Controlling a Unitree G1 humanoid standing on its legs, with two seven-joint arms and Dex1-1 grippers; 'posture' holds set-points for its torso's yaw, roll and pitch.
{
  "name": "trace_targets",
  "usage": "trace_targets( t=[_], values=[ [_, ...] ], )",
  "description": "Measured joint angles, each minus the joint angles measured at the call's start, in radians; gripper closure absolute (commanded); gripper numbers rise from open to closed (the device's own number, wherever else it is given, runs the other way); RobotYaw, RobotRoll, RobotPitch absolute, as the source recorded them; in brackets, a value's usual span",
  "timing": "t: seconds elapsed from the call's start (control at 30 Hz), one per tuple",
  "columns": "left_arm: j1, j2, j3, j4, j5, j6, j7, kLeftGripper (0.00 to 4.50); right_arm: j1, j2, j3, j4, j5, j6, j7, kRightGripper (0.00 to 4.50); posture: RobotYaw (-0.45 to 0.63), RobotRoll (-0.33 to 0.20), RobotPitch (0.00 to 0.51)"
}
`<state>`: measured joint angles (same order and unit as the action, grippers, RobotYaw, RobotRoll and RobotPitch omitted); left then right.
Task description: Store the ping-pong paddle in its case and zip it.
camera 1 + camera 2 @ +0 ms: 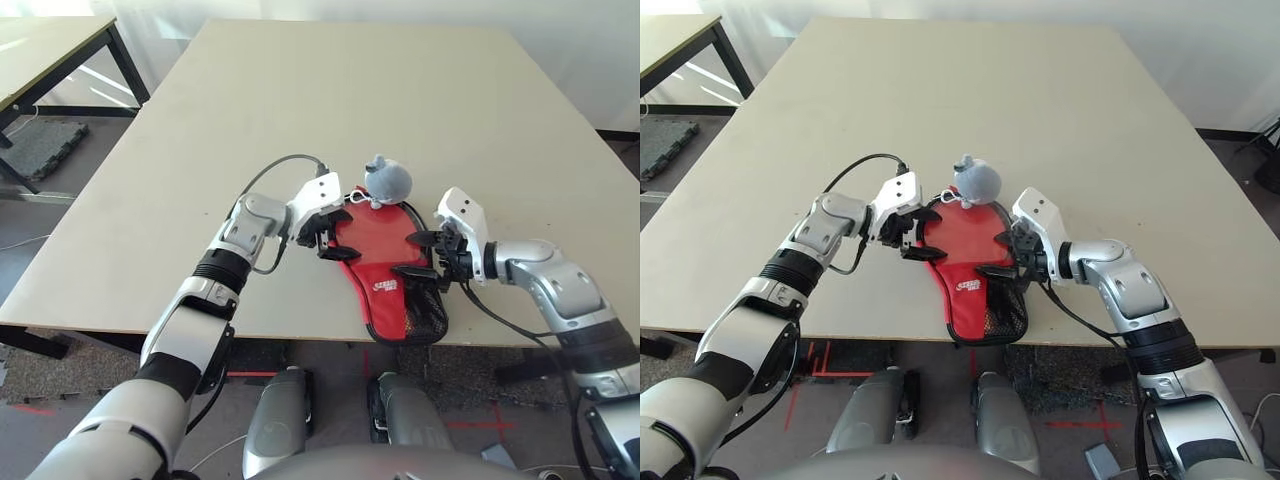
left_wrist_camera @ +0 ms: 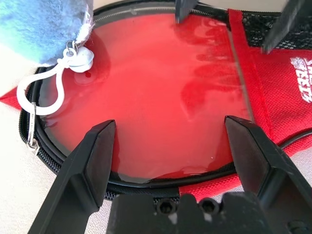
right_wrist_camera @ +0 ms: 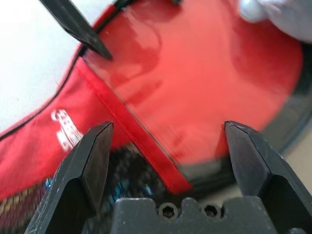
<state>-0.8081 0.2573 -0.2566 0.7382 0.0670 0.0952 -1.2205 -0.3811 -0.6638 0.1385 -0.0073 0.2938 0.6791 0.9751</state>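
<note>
The case (image 1: 388, 275) lies flat near the front edge of the pale bench (image 1: 350, 110), red side up, its round end pointing away from the robot and its narrow end, with the white logo and the black mesh pocket (image 1: 428, 315), reaching the bench's near edge. A black zipper rim runs round the round end, and in the left wrist view the surface inside that rim looks smooth and glossy red (whether this is the ping-pong paddle's rubber face or a clear window of the case, I cannot tell; no wooden handle can be made out). A small grey-blue plush toy (image 1: 386, 179) sits at the far end of the case, touching its rim, and its white cord (image 2: 46, 95) loops down to a small metal ring at the zipper. The left pincer (image 1: 334, 238) is at the case's left edge, its two black fingers spread wide and holding nothing, with the fingertips (image 2: 100, 139) over the zipper rim there. The right pincer (image 1: 420, 255) is at the opposite, right edge, likewise spread wide and empty, one finger over the red round part and the other nearer the logo. The two pincers face each other across the case, well apart, with the red surface between them.
</note>
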Motion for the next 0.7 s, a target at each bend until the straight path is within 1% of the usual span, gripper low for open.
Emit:
trace_targets(
  t=[0.07, 0.2, 0.37, 0.43, 0.53, 0.7],
  values=[
    [-0.001, 0.000, 0.001, 0.006, 0.000, -0.001, 0.001, 0.03, -0.022, -0.026, -0.023, 0.000, 0.010, 0.012, 0.010, 0.00, 0.04, 0.000, 0.115],
    [-0.003, -0.008, 0.000, 0.007, -0.001, 0.000, 0.001, 0.03, -0.090, -0.037, -0.052, 0.000, 0.038, 0.019, 0.023, 0.00, 0.04, 0.000, 0.116],
    [-0.005, -0.013, -0.001, 0.007, -0.001, 0.002, 0.001, 0.03, -0.222, -0.022, -0.078, 0.040, 0.040, -0.017, 0.004, 0.00, 0.05, 0.000, 0.119],
    [-0.005, -0.014, -0.001, 0.007, -0.001, 0.003, 0.001, 0.03, -0.276, 0.009, -0.080, 0.094, 0.026, -0.058, -0.023, 0.00, 0.05, 0.000, 0.120],
    [-0.006, -0.018, -0.002, 0.007, -0.001, 0.006, 0.001, 0.03, -0.349, 0.077, -0.071, 0.225, -0.032, -0.130, -0.080, 0.00, 0.06, 0.000, 0.120],
    [-0.005, -0.019, -0.003, -0.004, -0.002, 0.014, -0.001, 0.03, -0.402, 0.176, -0.060, 0.382, -0.072, -0.190, -0.109, 0.00, 0.08, 0.000, 0.121]
  ],
)
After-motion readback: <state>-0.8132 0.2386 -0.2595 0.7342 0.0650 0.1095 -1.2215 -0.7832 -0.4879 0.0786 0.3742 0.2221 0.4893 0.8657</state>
